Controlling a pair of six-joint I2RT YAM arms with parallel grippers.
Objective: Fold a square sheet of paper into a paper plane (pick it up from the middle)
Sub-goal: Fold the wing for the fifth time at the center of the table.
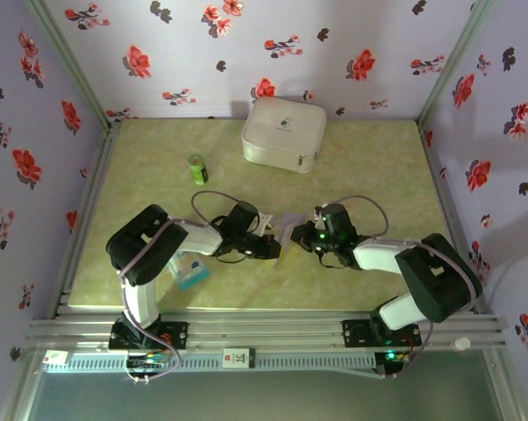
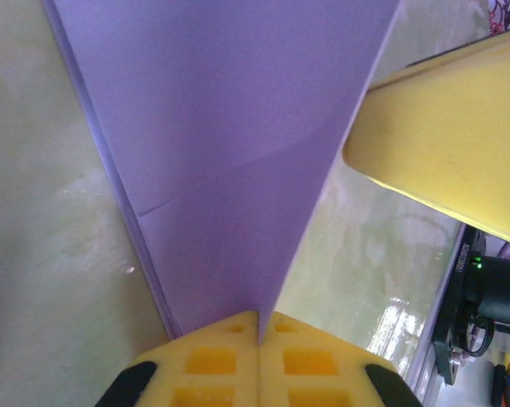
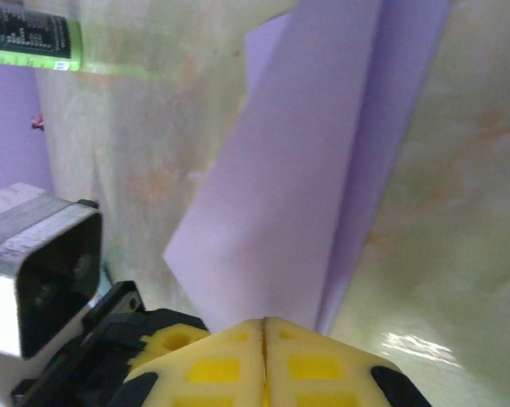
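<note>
Between my left hand (image 2: 259,320) and right hand (image 3: 264,324), both clamped on it, thin folded lavender paper (image 2: 230,127) spans taut, seemingly for creasing.

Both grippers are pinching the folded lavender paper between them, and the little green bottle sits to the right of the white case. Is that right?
Not quite. The green bottle sits to the left of the white case, as the top external view shows. The rest holds: the left gripper and the right gripper are both shut on the lavender paper.
</note>
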